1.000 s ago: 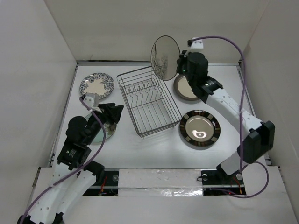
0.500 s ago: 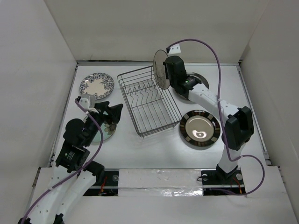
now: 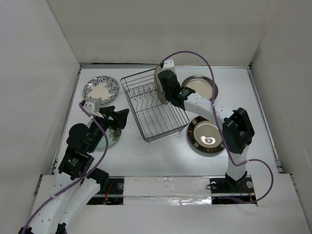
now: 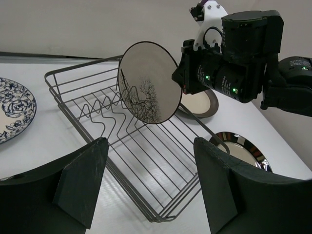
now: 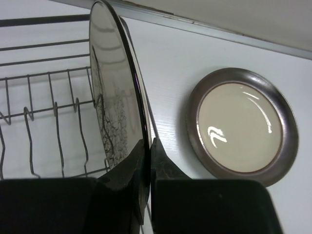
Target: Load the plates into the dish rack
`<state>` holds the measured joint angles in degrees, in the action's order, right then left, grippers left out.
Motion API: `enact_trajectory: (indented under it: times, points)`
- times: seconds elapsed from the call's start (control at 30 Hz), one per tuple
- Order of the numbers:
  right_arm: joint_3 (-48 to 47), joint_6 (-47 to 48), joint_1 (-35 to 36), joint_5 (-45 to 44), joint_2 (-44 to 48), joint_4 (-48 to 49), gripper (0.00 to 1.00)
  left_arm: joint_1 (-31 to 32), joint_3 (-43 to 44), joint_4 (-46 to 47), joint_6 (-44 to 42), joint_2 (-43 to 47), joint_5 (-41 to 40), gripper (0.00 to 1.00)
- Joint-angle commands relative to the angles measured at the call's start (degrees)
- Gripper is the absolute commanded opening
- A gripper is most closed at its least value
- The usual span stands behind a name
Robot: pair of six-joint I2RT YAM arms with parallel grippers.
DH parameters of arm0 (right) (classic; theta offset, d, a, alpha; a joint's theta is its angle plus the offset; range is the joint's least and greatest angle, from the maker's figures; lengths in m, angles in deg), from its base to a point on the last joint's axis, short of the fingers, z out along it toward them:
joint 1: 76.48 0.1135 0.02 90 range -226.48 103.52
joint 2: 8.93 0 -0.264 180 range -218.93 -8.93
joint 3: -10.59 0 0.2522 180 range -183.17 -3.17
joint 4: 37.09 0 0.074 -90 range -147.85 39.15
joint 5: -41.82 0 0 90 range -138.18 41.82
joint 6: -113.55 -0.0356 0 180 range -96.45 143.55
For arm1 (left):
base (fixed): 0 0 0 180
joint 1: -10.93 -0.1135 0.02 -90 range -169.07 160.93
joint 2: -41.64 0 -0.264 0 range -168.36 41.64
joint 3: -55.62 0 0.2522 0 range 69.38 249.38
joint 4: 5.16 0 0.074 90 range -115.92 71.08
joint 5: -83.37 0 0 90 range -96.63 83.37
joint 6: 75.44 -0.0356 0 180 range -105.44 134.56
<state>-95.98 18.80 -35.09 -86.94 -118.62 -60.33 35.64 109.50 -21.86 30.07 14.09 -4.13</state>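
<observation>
At the upper left of the top view, a blue-flowered plate (image 3: 101, 88) lies flat on the table (image 3: 141, 156). Below it the left gripper (image 3: 120, 120) hangs with its jaws wide apart and nothing between them. It is over a pale green plate (image 3: 107, 140) that the arm mostly hides.

In the middle stands the wire rack (image 3: 161, 122), set a little askew. I see no plate lodged in it, and its row of tines shows bare in the left wrist view. Over its far right corner the right gripper (image 5: 148, 161) is clamped tight on the rim of a cream plate (image 4: 146, 83) with a dark edge and a twig pattern. That plate is held on edge, nearly upright, with its lower rim down by the tines. Whether it touches the wire I cannot tell.

Right of the rack, a second cream plate (image 3: 200, 87) lies flat toward the top of the frame. A black plate (image 3: 208, 135) with gold marks lies flat lower down, just beside the rack's right wall.

The plates look like glazed ceramic: stiff, slick, easy to chip and fairly heavy for a two-finger pinch. The rim is the only hold, and a plate gripped by one edge will likely want to swing, so the pinch should sit deep. The flat ones offer little lip to get a finger under. The rack looks light and may slide if a plate pushes on a tine.
</observation>
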Motion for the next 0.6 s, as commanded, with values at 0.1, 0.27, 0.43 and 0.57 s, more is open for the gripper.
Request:
enact_trajectory:
  times: [0.1, 0.27, 0.43, 0.57]
  points:
    - [0.88, -4.82, 1.07, -1.92, 1.85, 7.63, 0.0, 0.25, 0.93, 2.24, -0.39, -0.48, 0.49, 0.67]
    - [1.49, -7.2, 1.07, -1.67, 4.04, 6.93, 0.42, 0.25, 1.1, 2.06, -0.39, -1.28, 1.54, 0.67]
    - [3.25, -7.72, -0.25, -0.88, 9.57, 7.45, 0.67, 0.25, 1.01, 2.06, -0.21, -1.98, 1.45, 0.67]
    - [9.75, -10.53, -4.63, 6.05, 17.83, 11.14, 0.72, 0.25, 1.01, 2.41, -0.39, -1.98, 1.19, 0.65]
